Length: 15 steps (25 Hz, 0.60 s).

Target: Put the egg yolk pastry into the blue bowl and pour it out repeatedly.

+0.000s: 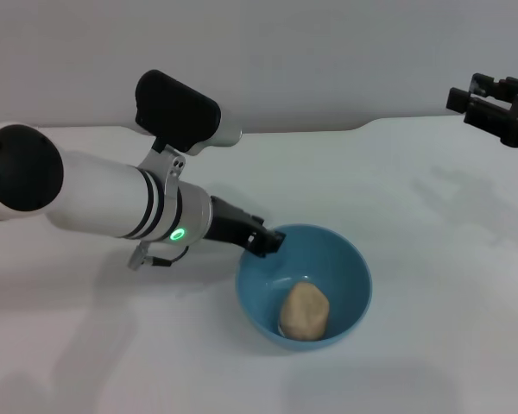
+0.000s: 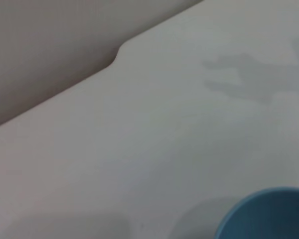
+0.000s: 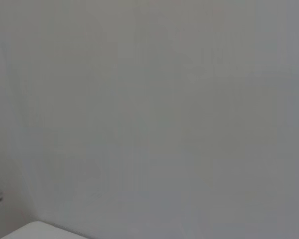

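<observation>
**Pastry in the bowl, retreat coming up**

Nearest us, the egg yolk pastry (image 1: 305,312) sits inside the blue bowl (image 1: 345,259), low against its near wall, on the white counter (image 1: 432,216). The left gripper (image 1: 268,241) is right at the bowl's far-left rim; whether it is clenched on that rim I cannot tell. Looks like the loading step is done, so the next move is for the left gripper to back away from the bowl. Far off, the right gripper (image 1: 494,107) hangs parked, fingers spread. No labels or writing visible.

white left arm (image 1: 104,203), green light, black pincer (image 1: 266,241).
</observation>
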Each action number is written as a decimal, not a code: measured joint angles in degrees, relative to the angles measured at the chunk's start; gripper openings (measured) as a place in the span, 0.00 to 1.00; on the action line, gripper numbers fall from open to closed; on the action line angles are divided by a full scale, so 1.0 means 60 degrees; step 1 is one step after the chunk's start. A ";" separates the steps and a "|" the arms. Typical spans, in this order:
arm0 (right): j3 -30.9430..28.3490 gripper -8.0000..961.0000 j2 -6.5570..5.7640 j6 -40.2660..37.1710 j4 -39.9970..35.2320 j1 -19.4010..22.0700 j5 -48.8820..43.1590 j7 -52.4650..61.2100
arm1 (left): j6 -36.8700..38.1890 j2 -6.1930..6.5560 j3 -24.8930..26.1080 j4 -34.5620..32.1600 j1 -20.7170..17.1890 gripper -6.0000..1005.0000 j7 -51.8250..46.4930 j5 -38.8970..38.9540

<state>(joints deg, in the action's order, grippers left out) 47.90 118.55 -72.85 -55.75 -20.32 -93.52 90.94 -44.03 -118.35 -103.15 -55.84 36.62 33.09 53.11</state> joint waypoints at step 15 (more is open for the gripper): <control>-0.1029 0.47 -0.0024 0.0614 0.1540 -0.0008 0.0582 0.0950 | 0.5034 0.0062 0.1005 -0.1819 -0.2835 0.63 0.0314 0.1364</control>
<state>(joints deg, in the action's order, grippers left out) 41.73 118.41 -69.17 -46.51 -20.37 -90.03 96.64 -13.82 -117.98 -97.12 -66.76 19.61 34.97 61.29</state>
